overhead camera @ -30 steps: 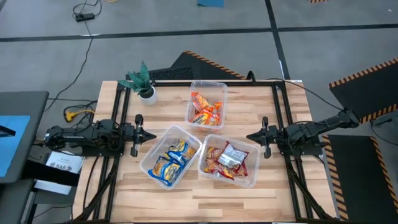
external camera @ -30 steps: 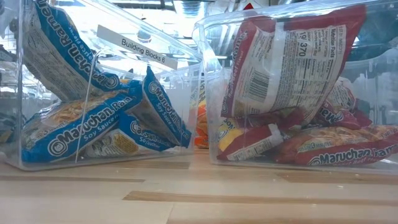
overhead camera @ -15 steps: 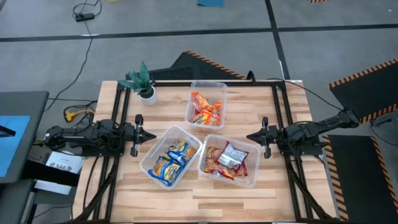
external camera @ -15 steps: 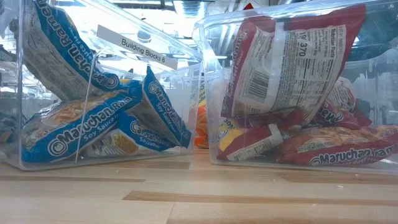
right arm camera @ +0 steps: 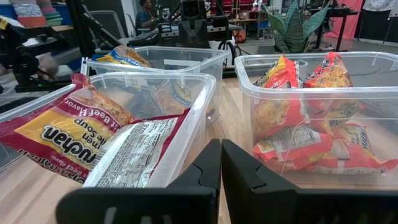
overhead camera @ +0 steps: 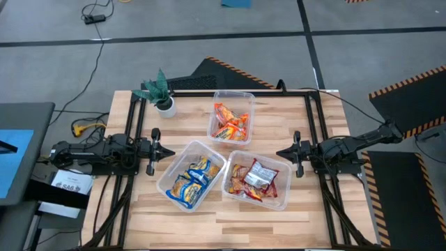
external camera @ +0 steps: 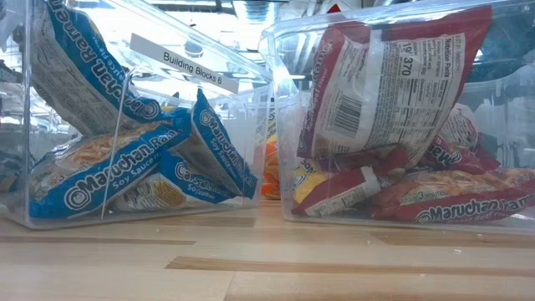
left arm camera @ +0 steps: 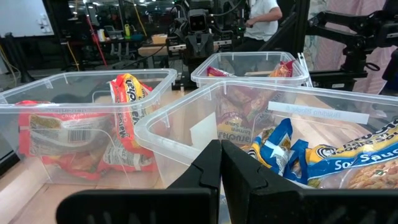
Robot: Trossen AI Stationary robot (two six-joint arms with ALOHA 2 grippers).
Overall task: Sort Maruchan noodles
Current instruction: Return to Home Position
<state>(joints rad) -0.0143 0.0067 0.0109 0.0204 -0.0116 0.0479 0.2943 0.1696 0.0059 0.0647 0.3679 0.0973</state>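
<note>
a: which way are the noodles lying from each claw?
b: inward, toward the middle of the tabletop (overhead camera: 279, 118). the left claw (overhead camera: 166, 149) is hanging at the left edge and the right claw (overhead camera: 286, 151) at the right edge, pointing at each other across the three tubs. i'm seeing no loose packet on the wood.
a: which tub is holding what?
b: the orange packets (overhead camera: 231, 120) are sitting in the far tub (overhead camera: 233, 93), the blue-and-yellow packets (overhead camera: 191, 178) in the near-left tub (overhead camera: 164, 187), and the red packets (overhead camera: 252, 178) in the near-right tub (overhead camera: 283, 197). the left arm is nearer the blue-and-yellow ones and the right arm nearer the red ones. the far tub is lying roughly midway between the two arms.
a: are the claws carrying anything?
b: no. each wrist view is showing its own fingers pressed together with nothing between them, so both are clenched and empty. the high view alone isn't letting me tell that.
a: is any view giving something the others aren't?
b: the low view is showing neither arm, but it is showing one of the red packets standing on end, its printed back against the tub wall and its long axis nearly upright, with others lying flat beneath it. the right wrist view is catching the potted plant (right arm camera: 292, 28) beyond the far tub.
a: so what's remaining?
b: i'm judging the sorting done. the arms are only needing to settle at their parked spots.
</note>
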